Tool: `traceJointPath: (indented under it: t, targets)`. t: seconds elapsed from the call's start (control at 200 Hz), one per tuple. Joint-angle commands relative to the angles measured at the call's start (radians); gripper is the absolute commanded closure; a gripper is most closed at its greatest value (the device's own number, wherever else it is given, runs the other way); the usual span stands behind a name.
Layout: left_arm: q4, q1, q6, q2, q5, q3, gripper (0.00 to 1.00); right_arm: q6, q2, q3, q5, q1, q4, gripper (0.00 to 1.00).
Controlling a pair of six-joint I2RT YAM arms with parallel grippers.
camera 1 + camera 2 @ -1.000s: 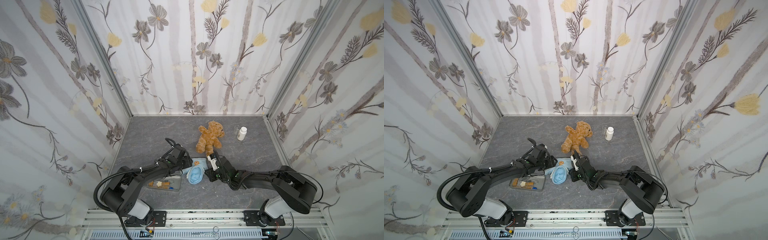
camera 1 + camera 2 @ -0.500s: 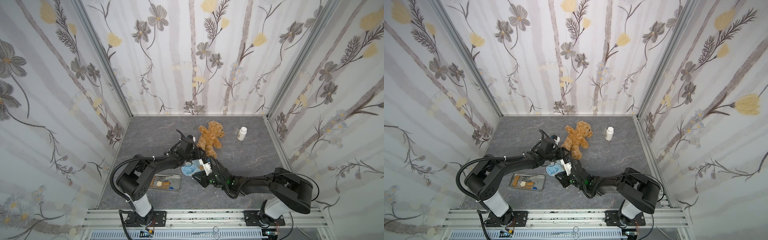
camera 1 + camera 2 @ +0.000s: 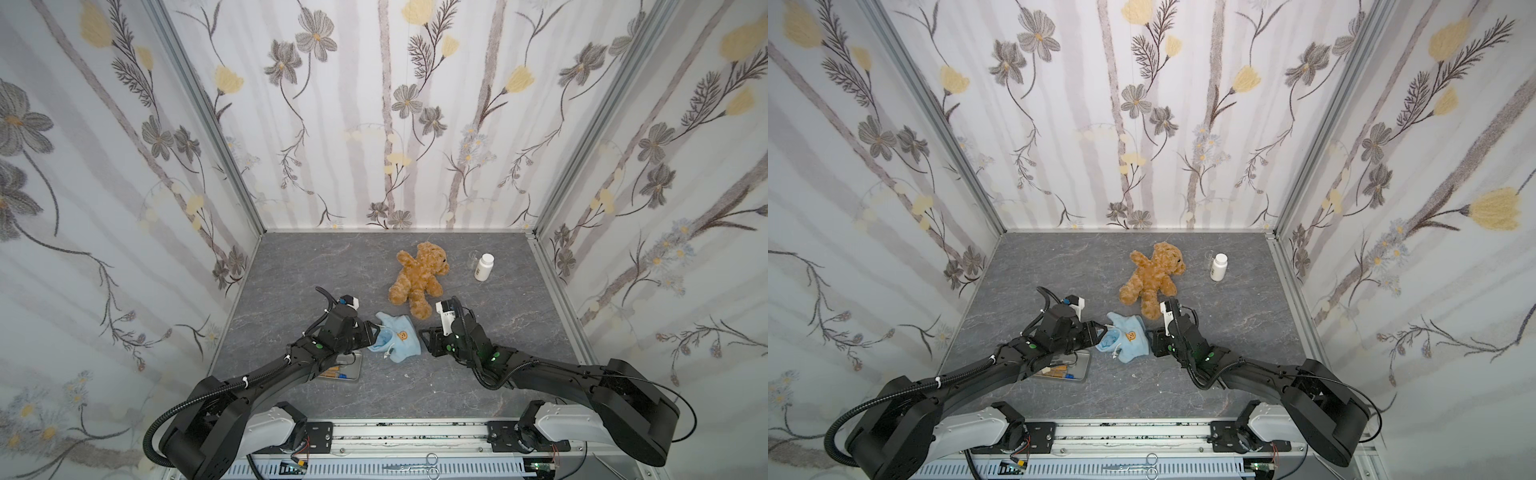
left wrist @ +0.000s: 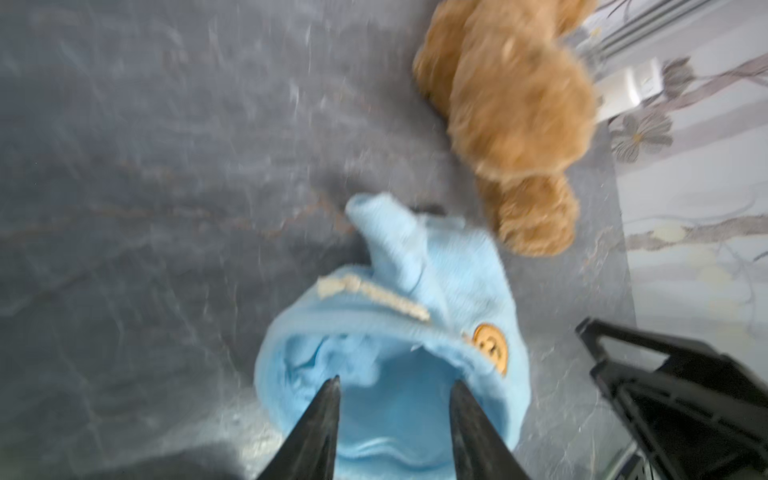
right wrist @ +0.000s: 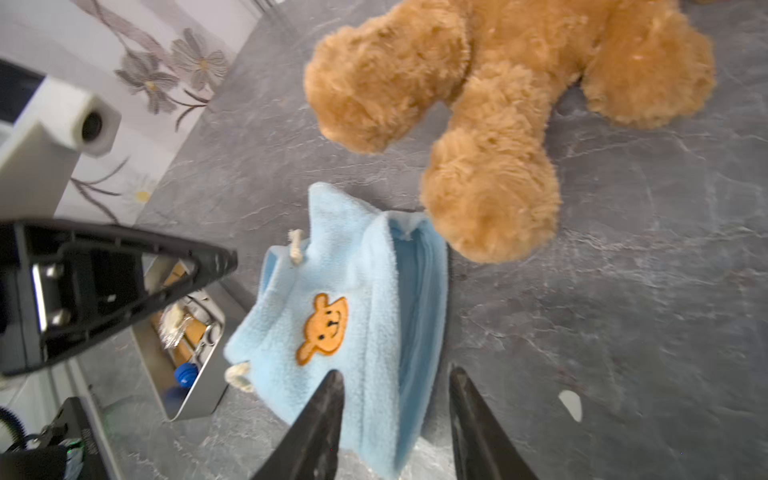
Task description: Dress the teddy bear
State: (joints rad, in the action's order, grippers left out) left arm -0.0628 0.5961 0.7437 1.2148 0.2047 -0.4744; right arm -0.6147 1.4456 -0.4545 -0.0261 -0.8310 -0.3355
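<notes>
Your teddy bear [image 3: 419,276] lies toward the back of the worktop [image 3: 311,266], one foot touching the blue shirt [image 3: 397,338]. Your left hand [image 4: 395,384] and right hand [image 5: 395,376] flank that shirt, just short of the bear's legs, both part-open, clamping nothing.

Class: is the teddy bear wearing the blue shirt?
No, the teddy bear lies bare; the blue shirt lies beside its foot.

teddy bear [image 3: 419,276]: golden-brown all over | shirt [image 3: 397,340]: baby blue, orange bear patch | desk [image 3: 311,270]: grey, marbled veins | walls [image 3: 374,124]: whitish, grey/yellow flowers
</notes>
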Motion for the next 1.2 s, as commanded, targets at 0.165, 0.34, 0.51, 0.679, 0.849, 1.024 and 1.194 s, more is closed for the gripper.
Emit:
traceJointPath:
  t: [0.165,0.34,0.51,0.679,0.849,1.024,1.194]
  targets:
    - [-0.003,-0.037,-0.093,0.325,0.029,-0.212,0.83,-0.082,0.168,-0.04,0.03,-0.01,-0.009,0.7]
    - [-0.003,-0.109,-0.167,0.481,-0.015,-0.316,0.85,-0.114,0.271,-0.128,0.105,-0.081,-0.131,0.74]
    - [-0.002,-0.219,-0.248,0.513,-0.126,-0.429,0.71,-0.144,0.387,-0.265,0.172,-0.152,-0.255,0.75]
    - [-0.002,-0.304,-0.296,0.417,-0.265,-0.47,0.48,-0.124,0.4,-0.326,0.158,-0.173,-0.246,0.74]
    - [-0.004,-0.223,-0.388,0.205,-0.204,-0.363,0.4,-0.103,0.231,-0.125,0.068,-0.093,-0.214,0.71]
    - [0.0,0.04,-0.61,0.014,-0.247,-0.216,0.32,-0.07,-0.05,0.047,-0.034,0.07,-0.136,0.55]
    - [0.012,0.162,-0.697,0.096,-0.397,-0.217,0.19,-0.001,-0.197,0.066,-0.107,0.173,-0.077,0.36]
